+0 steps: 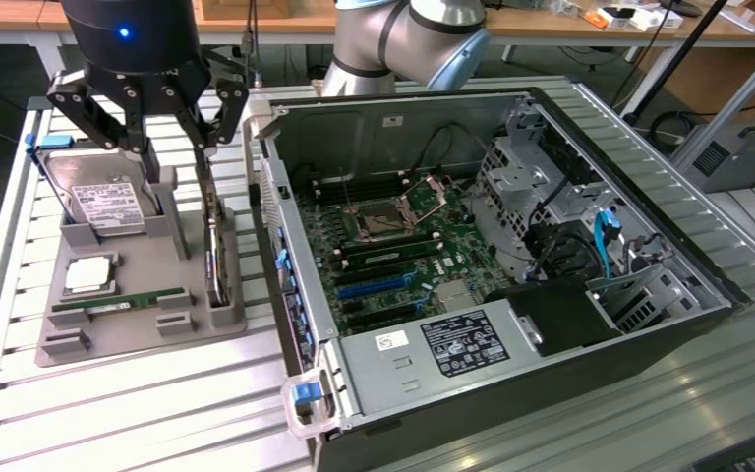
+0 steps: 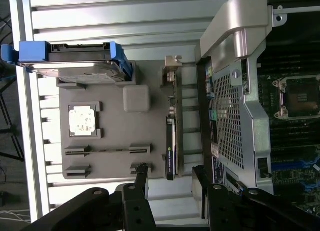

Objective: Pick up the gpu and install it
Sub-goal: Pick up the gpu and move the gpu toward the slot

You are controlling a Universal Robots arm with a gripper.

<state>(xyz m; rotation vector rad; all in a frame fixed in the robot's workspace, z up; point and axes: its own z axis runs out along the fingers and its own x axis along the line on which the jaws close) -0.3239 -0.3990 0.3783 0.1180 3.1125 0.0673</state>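
Observation:
The gpu stands on its edge in a slot of the grey holder, beside the open computer case. It is a thin dark card with a silver bracket at its far end. In the wrist view the gpu runs lengthwise, bracket away from the fingers. My gripper hangs open above the card's near end without touching it. In the wrist view the gripper has one black finger on each side of the card's line and nothing between them.
The holder also carries a silver hard drive in blue rails, a CPU chip and a green RAM stick. The case wall stands close beside the gpu. Inside, the motherboard shows blue slots.

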